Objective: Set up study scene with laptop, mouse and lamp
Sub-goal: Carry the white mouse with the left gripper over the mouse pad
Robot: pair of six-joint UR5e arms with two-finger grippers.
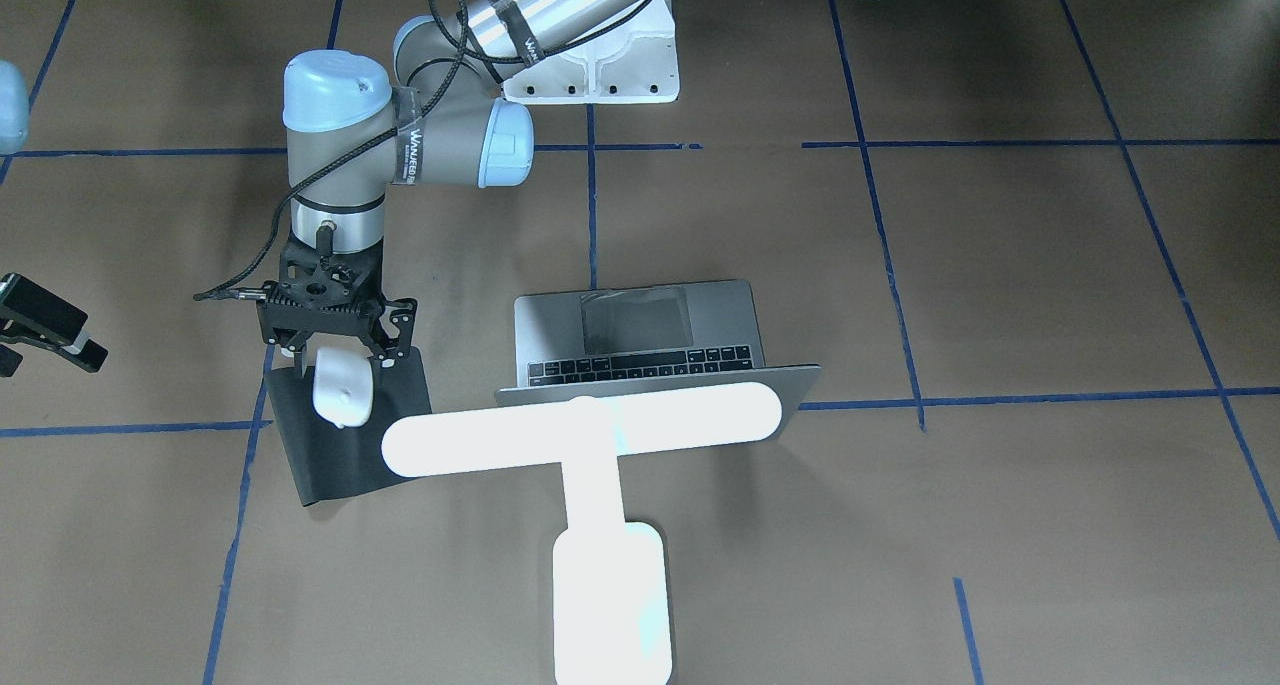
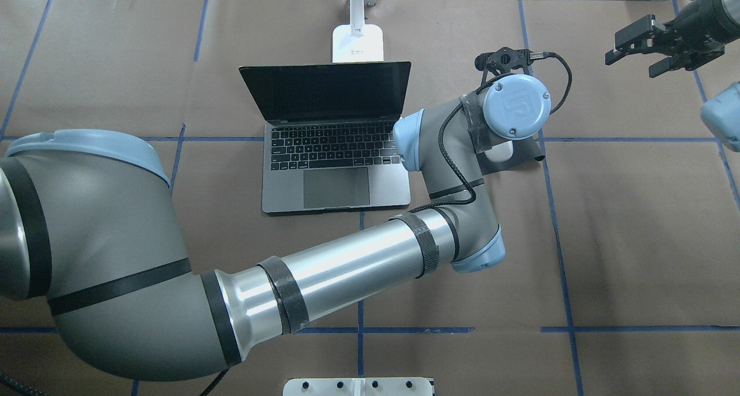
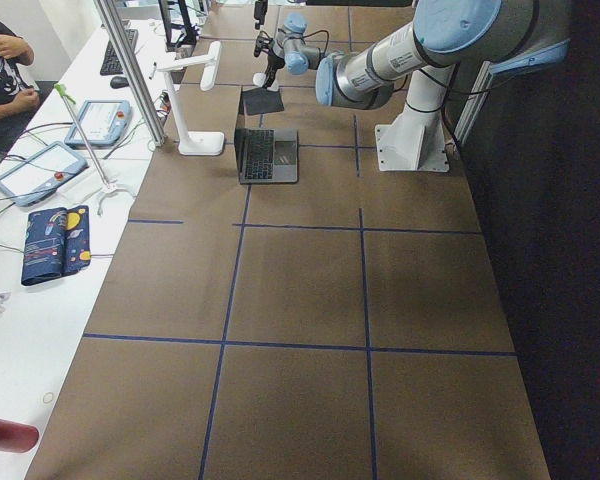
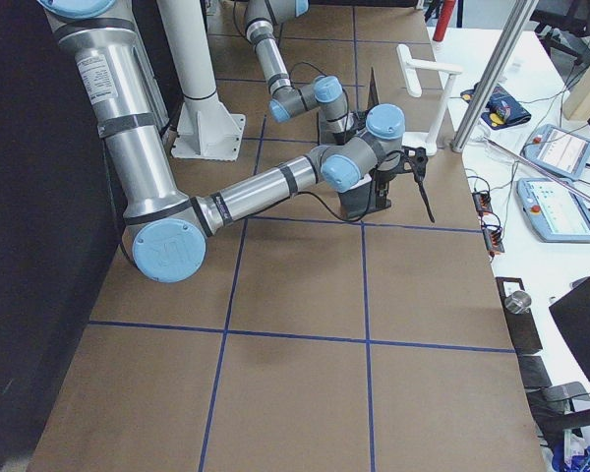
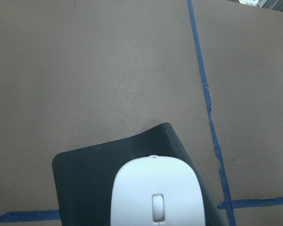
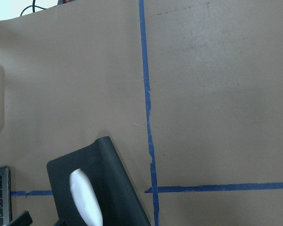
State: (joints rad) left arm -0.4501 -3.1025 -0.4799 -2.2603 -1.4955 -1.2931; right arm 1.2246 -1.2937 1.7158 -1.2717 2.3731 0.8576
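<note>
The laptop (image 2: 335, 153) stands open at mid-table, screen dark; it also shows in the front view (image 1: 640, 320). The glowing white lamp (image 1: 590, 430) stands just behind the laptop's lid, with its base (image 2: 357, 43) on the far side. My left arm reaches across to the laptop's right. Its gripper (image 1: 343, 360) is opening to let go of the white mouse (image 1: 343, 390), which is tilted over a black mat (image 1: 340, 455). The mouse fills the bottom of the left wrist view (image 5: 155, 193) and shows in the right wrist view (image 6: 85, 197). My right gripper (image 2: 633, 58) hangs open and empty farther right.
The black mat (image 2: 523, 153) lies right of the laptop, one edge curled up. The white robot pedestal (image 1: 600, 65) sits on the near side. Blue tape lines cross the brown table. A side bench holds tablets (image 3: 40, 170), and a person (image 3: 0, 60) sits there.
</note>
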